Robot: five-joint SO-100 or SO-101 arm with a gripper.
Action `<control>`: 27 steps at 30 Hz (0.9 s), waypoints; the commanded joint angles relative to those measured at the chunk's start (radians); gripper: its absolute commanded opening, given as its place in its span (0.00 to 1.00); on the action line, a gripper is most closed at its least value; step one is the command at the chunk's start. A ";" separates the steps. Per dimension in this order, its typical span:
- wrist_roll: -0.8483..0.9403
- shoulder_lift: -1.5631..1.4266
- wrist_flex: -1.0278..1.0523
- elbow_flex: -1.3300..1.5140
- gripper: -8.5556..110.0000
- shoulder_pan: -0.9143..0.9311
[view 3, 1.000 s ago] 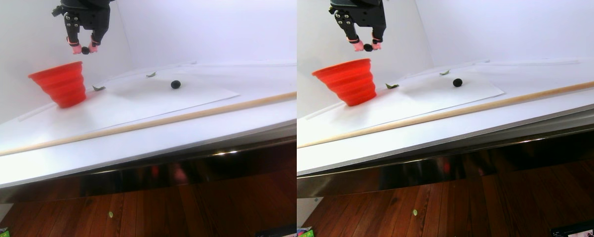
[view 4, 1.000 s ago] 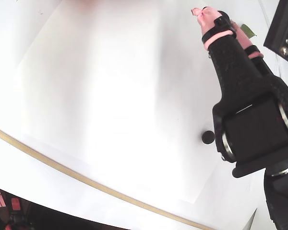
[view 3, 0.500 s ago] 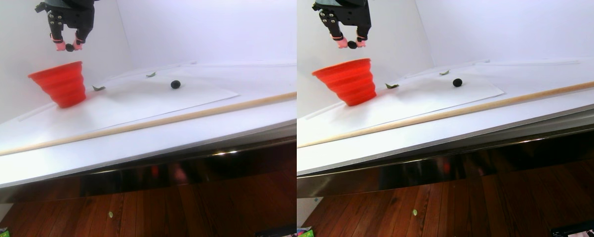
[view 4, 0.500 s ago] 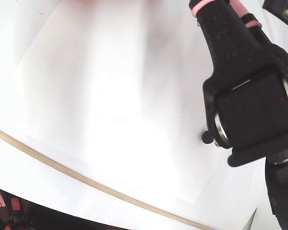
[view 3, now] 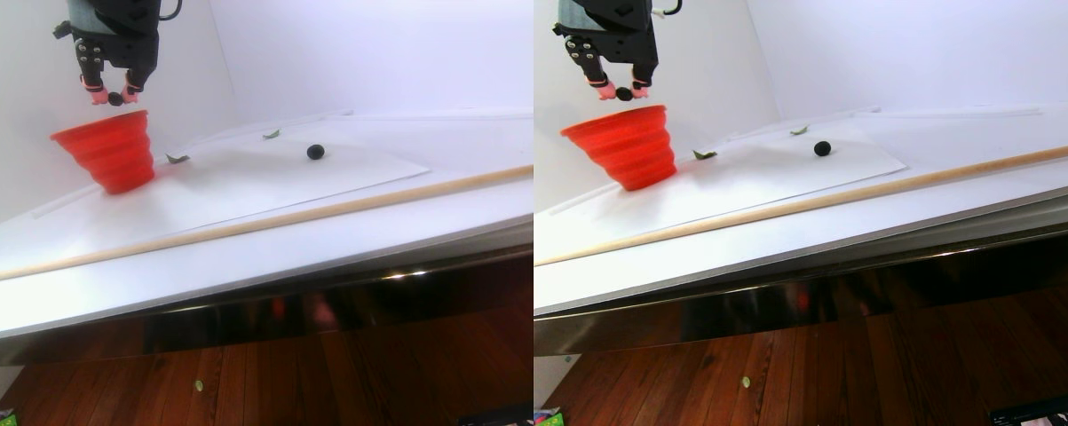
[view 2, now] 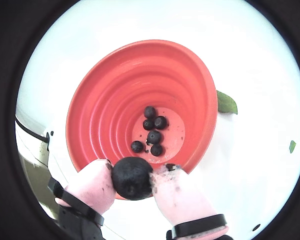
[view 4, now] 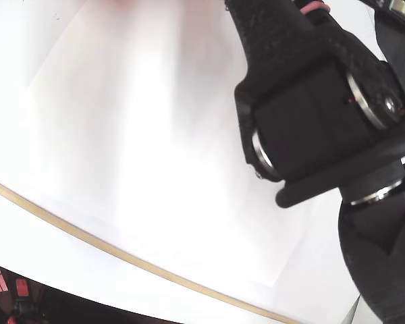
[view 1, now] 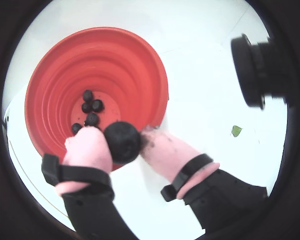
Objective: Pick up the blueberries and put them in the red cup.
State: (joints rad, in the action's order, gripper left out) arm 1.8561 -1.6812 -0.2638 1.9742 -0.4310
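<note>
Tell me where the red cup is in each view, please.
A wrist view: red cup fills the left-centre.
Another wrist view: central.
Stereo pair view: upper left of both halves.
Fixed view: not in it.
Shared landmark: the gripper shut on a blueberry over the near rim.

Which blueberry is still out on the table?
The lone blueberry on the white sheet, right of the red cup in the stereo pair view; others are in the cup or tool.

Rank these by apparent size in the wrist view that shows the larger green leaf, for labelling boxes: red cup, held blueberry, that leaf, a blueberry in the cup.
1. red cup
2. held blueberry, though nearness to the camera enlarges it
3. green leaf, partly hidden by the cup
4. blueberry in the cup
</note>
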 commanded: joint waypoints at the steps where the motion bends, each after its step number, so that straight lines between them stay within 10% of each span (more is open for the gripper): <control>1: -0.003 -0.017 -0.026 -0.121 0.18 -0.081; 27: -0.018 0.020 -0.115 -0.120 0.25 -0.097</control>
State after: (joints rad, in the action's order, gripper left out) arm 1.8331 -1.6183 -0.3436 1.9282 -0.4663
